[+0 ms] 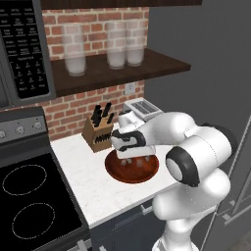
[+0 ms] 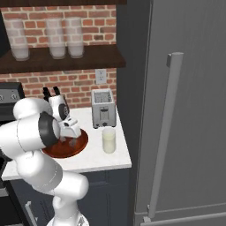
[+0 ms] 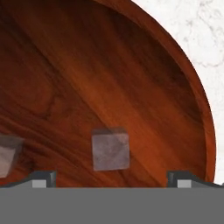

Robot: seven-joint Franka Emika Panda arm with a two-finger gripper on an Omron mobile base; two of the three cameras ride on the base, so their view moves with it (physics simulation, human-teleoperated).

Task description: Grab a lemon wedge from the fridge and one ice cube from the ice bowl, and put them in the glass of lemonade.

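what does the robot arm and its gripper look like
The arm is glossy white with rounded, bulbous segments and dark grey rings at the joints. The gripper has a white hand with a dark band and two small dark fingertips. No cables or markings are visible.

White marble counter [image 2: 99,161], ice bowl [image 2: 75,149], glass of lemonade [image 2: 108,140], toaster [image 2: 103,108], knife block [image 1: 97,133]
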